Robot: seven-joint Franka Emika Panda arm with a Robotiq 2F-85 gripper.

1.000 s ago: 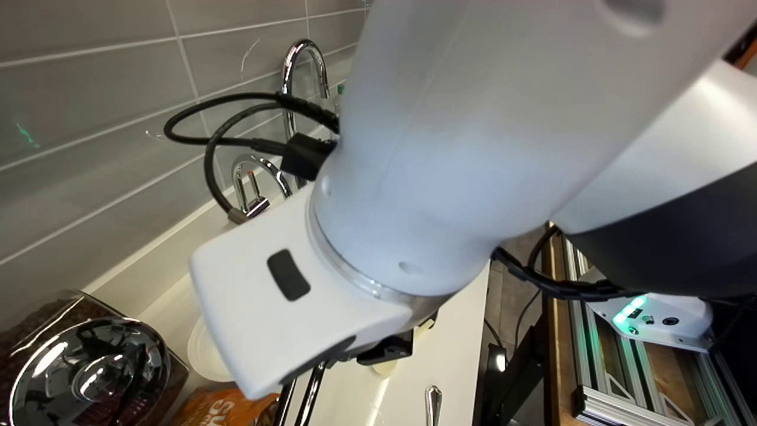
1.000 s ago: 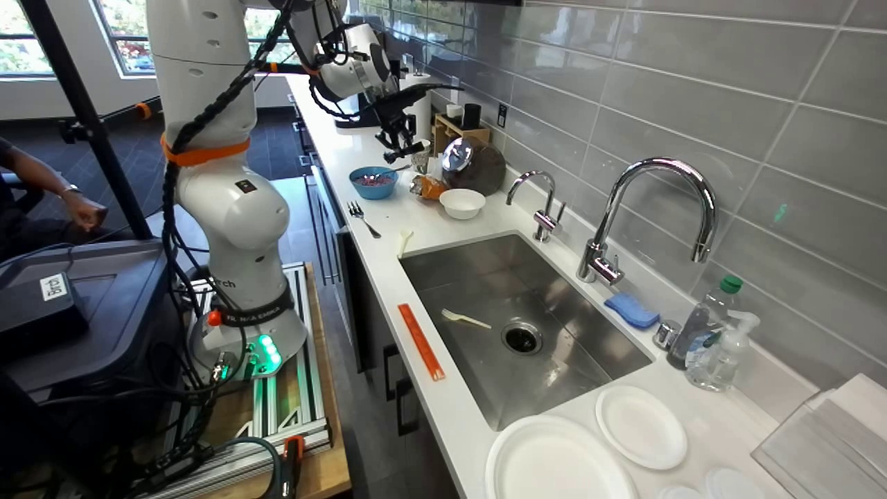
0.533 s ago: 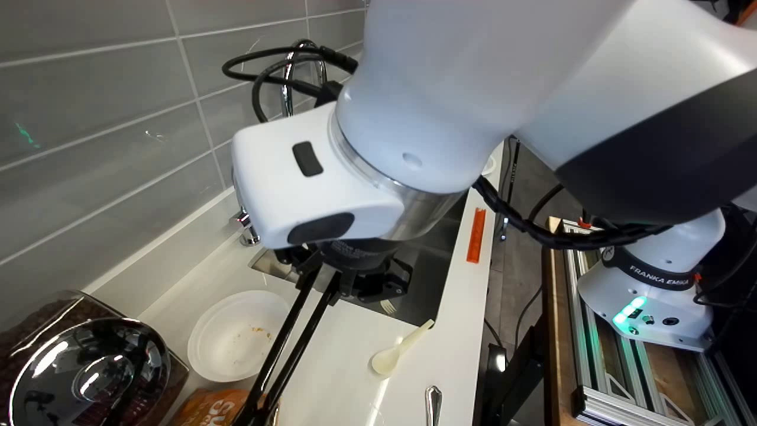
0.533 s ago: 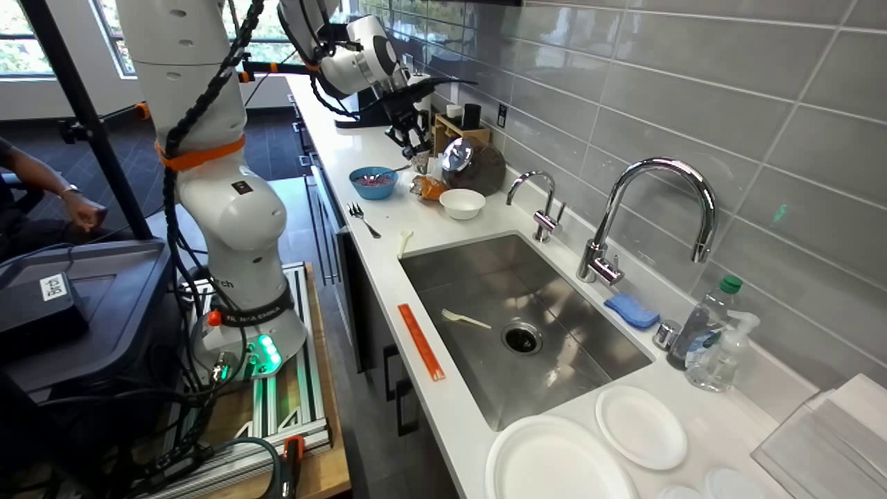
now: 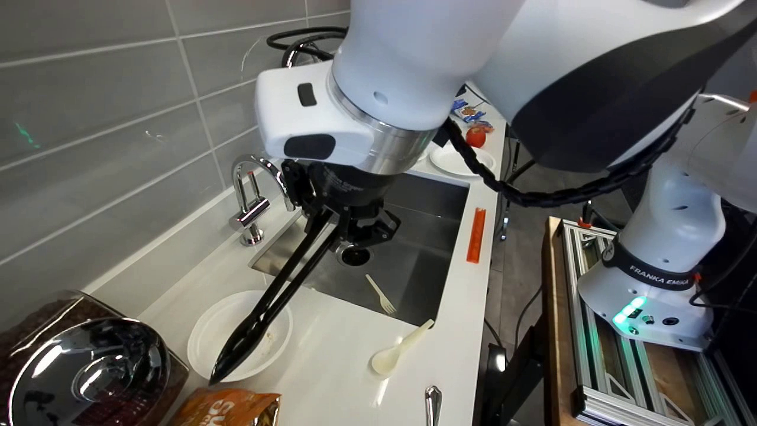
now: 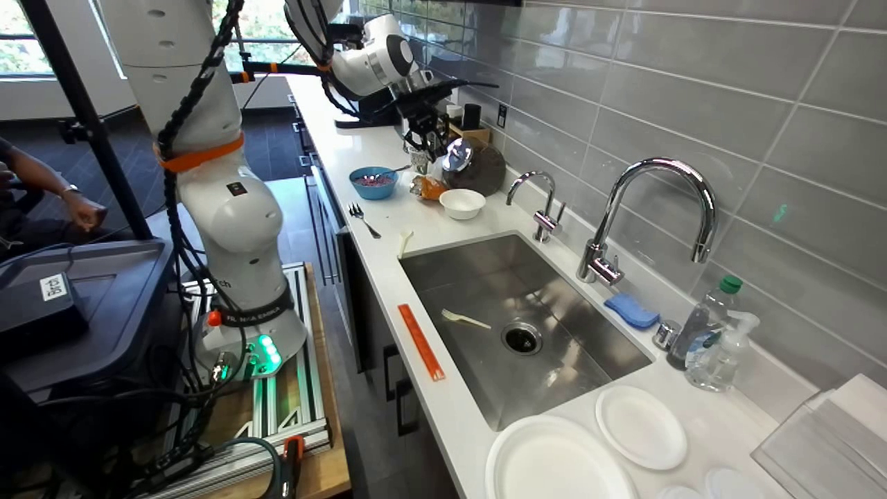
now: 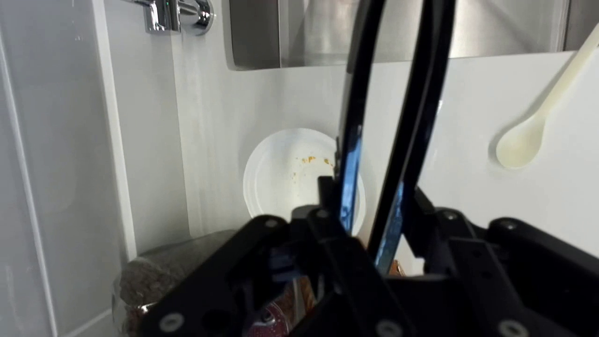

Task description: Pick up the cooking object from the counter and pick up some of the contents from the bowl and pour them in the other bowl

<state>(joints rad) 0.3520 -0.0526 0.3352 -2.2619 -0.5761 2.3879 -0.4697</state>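
Observation:
The black cooking object (image 5: 242, 342), a pair of long tongs, slants from my gripper (image 5: 334, 216) down across the white bowl (image 5: 204, 331) in an exterior view. Its far tip hangs above the bowl's near rim; whether it touches cannot be told. My gripper is shut on the tongs, with both tong arms between its fingers and a gap between them. The wrist view shows the tongs (image 7: 358, 93) too. The white bowl (image 7: 271, 173) stands on the counter (image 7: 210, 140) and holds a few tiny orange-brown specks (image 7: 309, 159). The blue bowl (image 6: 374, 190) holds reddish bits and a spoon.
An orange bag (image 5: 219, 407) and a chrome-lidded jar (image 5: 89, 367) stand beside the white bowl. The steel sink (image 5: 414, 266) and a small faucet (image 5: 251, 216) lie behind it. A cream spoon (image 5: 390, 358) and a fork (image 6: 363, 220) lie on the counter.
The arm has moved back towards the sink and wall, uncovering the white bowl and spoon. The tongs have come into view and swung over the white bowl. The bowls have not moved.

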